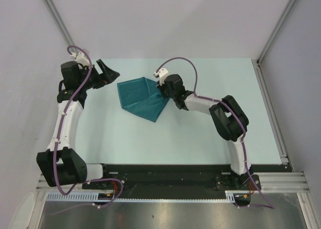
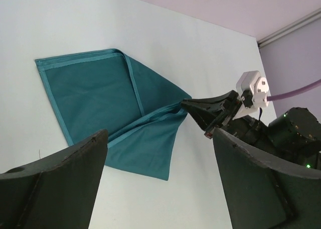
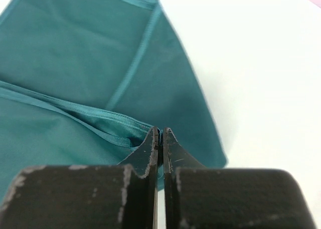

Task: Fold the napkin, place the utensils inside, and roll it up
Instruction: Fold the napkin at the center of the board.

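The right claw (image 3: 160, 134) is pinched shut on a hemmed corner of the teal napkin (image 1: 140, 98), gripping it only at the very fingertips, with the rest of the cloth spreading out ahead of it and to its left on the tabletop (image 1: 200, 139). The left claw (image 1: 108, 73) hangs wide open on the far side of the napkin from the right claw, clear of the cloth and holding nothing. No fork shows in any view.

The likeliest trouble is the thin hem slipping out of so shallow a pinch. Because nothing pins the cloth, a pull could also drag the whole napkin across the smooth tabletop instead of folding it. The raised layer already lies askew, so its edges may end up mismatched.
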